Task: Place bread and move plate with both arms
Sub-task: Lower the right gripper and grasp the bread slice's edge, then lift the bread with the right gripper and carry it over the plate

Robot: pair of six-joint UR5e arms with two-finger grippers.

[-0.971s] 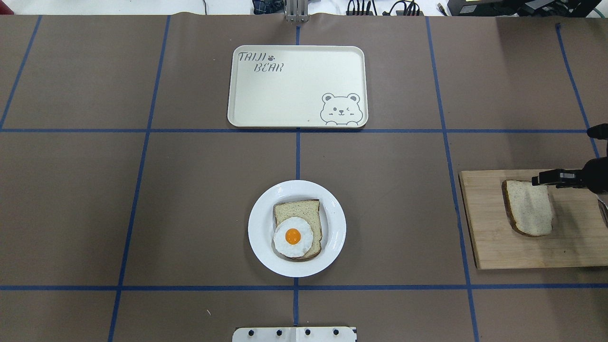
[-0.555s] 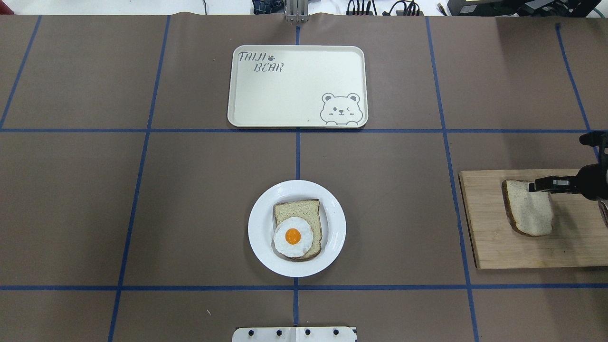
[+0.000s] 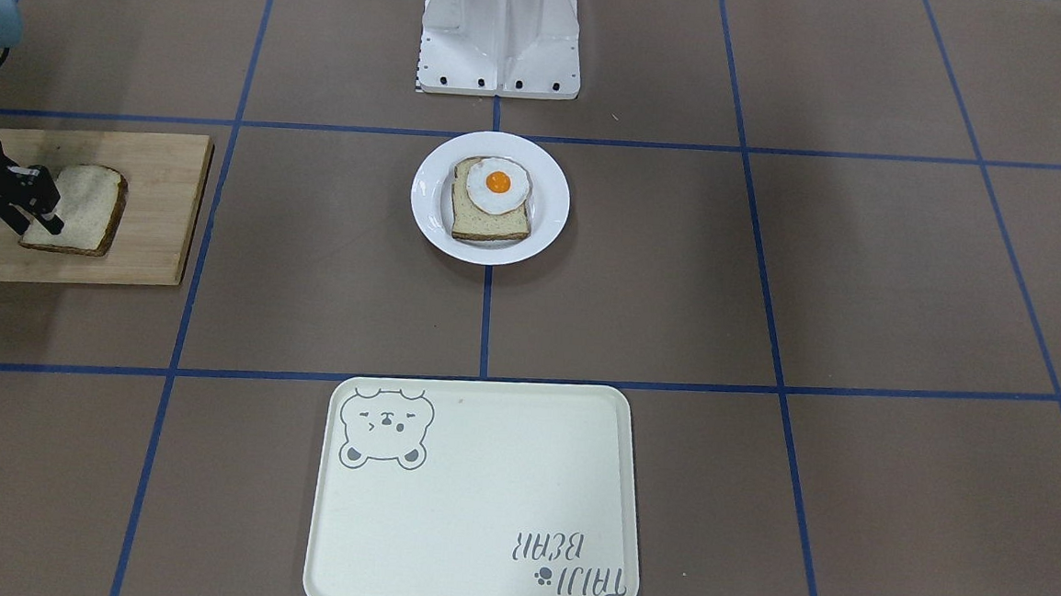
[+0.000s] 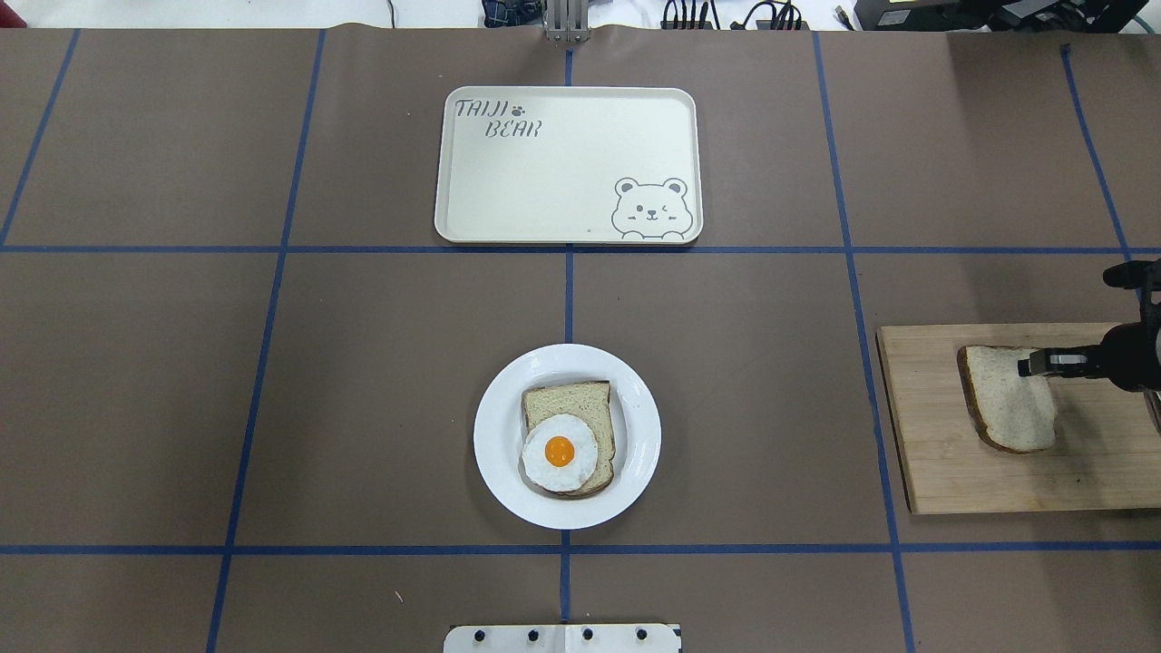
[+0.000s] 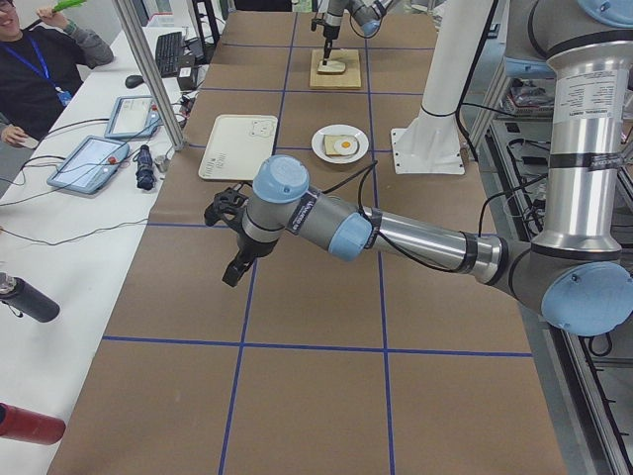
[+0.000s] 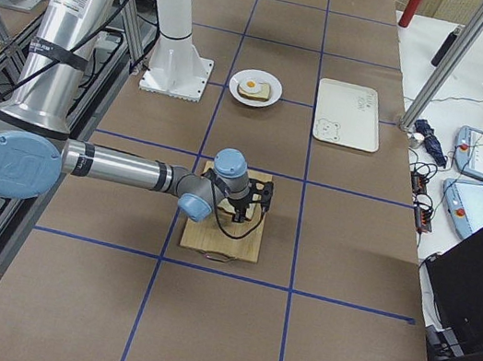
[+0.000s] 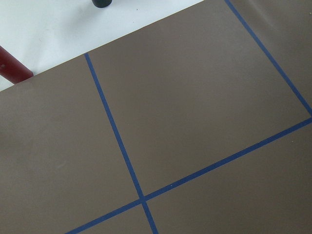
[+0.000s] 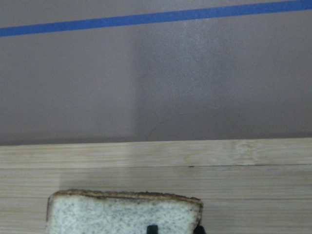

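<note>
The right gripper (image 4: 1030,365), jaws parted and empty, hangs over the bread (image 4: 1009,404) on the board (image 4: 952,481). A shallow pinch may tear or drop it short of the plate (image 4: 508,490), well apart from the board. Left gripper (image 5: 235,267) aperture: cannot tell.

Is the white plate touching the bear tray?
Apart. The overhead view shows bare brown table between the plate and the tray.

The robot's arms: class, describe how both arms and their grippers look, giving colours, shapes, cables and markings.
The left arm and right arm are silver-grey tubes linked by rounded joints with light-blue caps. Small dark lettering marks the upright tubes; black cables loop by each wrist. The left gripper and right gripper are black, with slim fingers.
</note>
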